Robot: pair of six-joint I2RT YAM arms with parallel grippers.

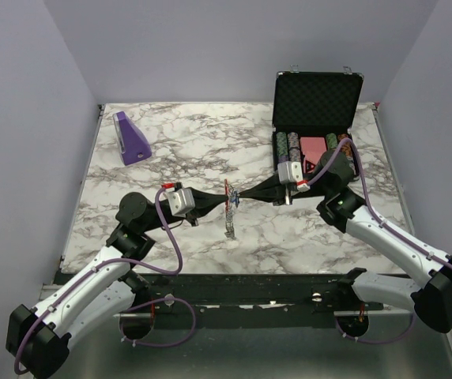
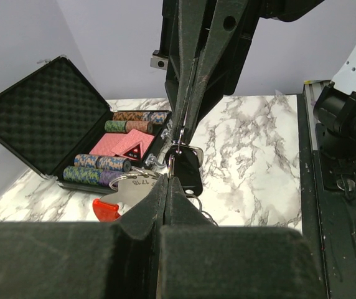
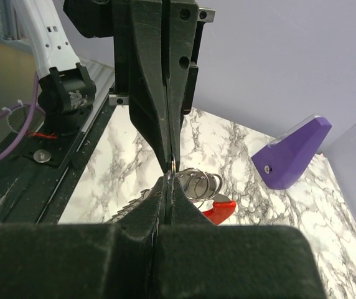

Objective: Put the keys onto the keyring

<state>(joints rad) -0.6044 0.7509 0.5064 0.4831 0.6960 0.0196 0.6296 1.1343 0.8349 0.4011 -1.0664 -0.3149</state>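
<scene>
The left pincer point(image 1: 223, 202) and right pincer point(image 1: 238, 197) met tip to tip over the middle of the tabletop point(image 1: 305, 237). Both were clamped shut on the keyring point(image 1: 230, 208), apparently bracing its wire loop from either side for threading, and its red clip point(image 3: 220, 212) hung below.

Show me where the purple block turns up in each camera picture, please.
Top view: the purple block stands in the upper left, on the table.
Left wrist view: not in it.
Right wrist view: right of middle, past the black fingers.
Shared landmark: the marble table, in all three.
</scene>
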